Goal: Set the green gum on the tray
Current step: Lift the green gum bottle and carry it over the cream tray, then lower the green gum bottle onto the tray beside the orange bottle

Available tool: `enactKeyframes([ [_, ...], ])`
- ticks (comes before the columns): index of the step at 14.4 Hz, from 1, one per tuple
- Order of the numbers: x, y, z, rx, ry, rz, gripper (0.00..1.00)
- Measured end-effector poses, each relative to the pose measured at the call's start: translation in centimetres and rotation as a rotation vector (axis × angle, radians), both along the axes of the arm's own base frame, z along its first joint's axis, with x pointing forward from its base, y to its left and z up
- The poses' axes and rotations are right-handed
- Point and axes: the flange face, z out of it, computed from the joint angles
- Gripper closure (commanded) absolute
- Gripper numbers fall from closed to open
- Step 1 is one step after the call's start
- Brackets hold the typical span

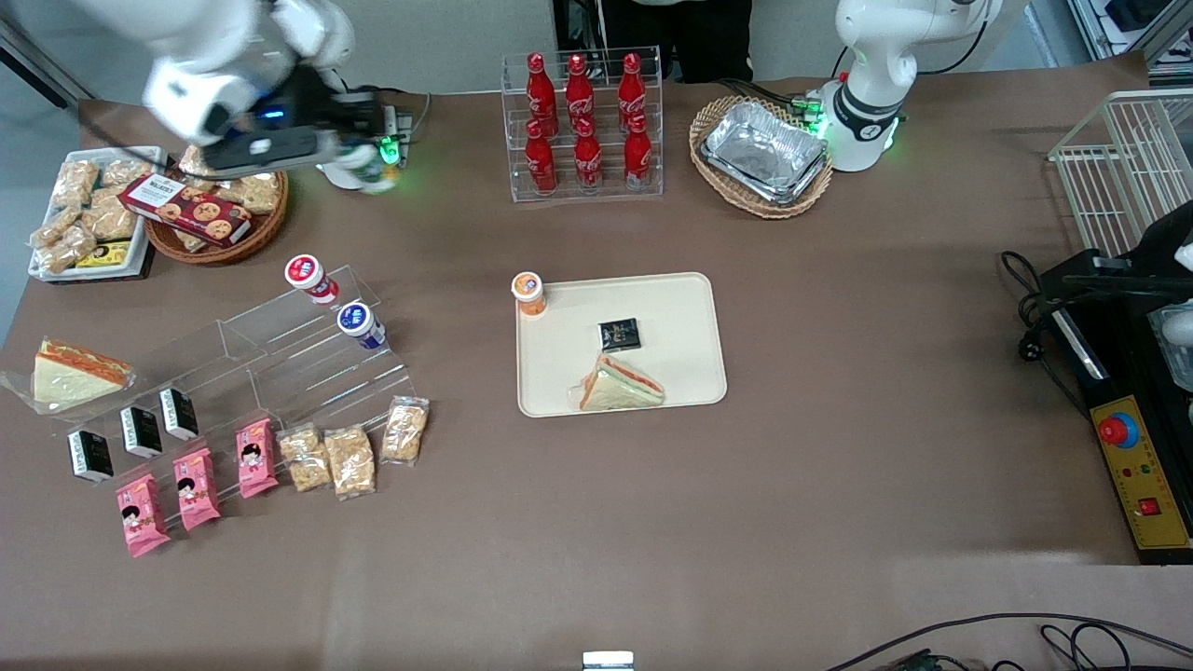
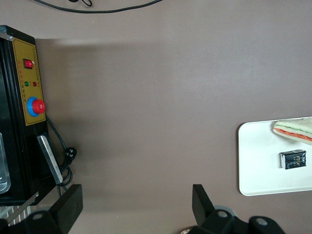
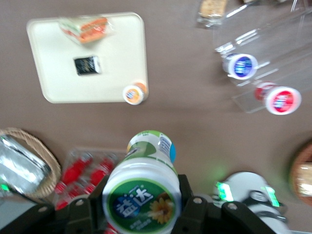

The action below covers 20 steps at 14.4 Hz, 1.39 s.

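My right gripper [image 1: 359, 154] is shut on the green gum [image 1: 370, 173], a canister with a green-and-white lid, and holds it high above the table at the working arm's end, near that arm's base. In the right wrist view the gum [image 3: 141, 197] fills the space between the two black fingers [image 3: 80, 214] of the gripper [image 3: 139, 207]. The cream-beige tray [image 1: 685, 326] lies flat at the table's middle, nearer the front camera than the gripper. It also shows in the right wrist view [image 3: 117, 53] and the left wrist view [image 2: 256, 161].
The tray holds a sandwich [image 1: 620, 384], a black packet [image 1: 619, 333] and an orange-lidded canister [image 1: 528, 292] at its corner. Red-lidded [image 1: 310, 278] and blue-lidded [image 1: 360, 325] canisters stand on an acrylic stand. A cola rack [image 1: 582, 126], a foil-tray basket [image 1: 760, 154] and a cookie basket [image 1: 214, 210] stand nearby.
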Motion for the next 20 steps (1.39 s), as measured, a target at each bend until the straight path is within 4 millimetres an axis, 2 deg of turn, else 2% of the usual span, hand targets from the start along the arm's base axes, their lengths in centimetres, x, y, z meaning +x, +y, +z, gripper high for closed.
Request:
enactKeyframes([
  [2,-0.8,6.1,-2.0,0.002,-0.023,-0.059,0.85],
  [4,-1.2,11.1,-5.5,0.018,-0.023,-0.104,0.85],
  [7,-1.4,15.9,-12.6,0.018,-0.041,-0.148,0.85],
  [14,-2.0,23.0,-29.3,-0.105,-0.076,-0.139,0.85],
  [17,-1.7,23.9,-34.7,-0.117,-0.074,-0.142,0.85],
  [20,-0.8,23.5,-39.2,-0.143,-0.069,-0.161,0.85],
])
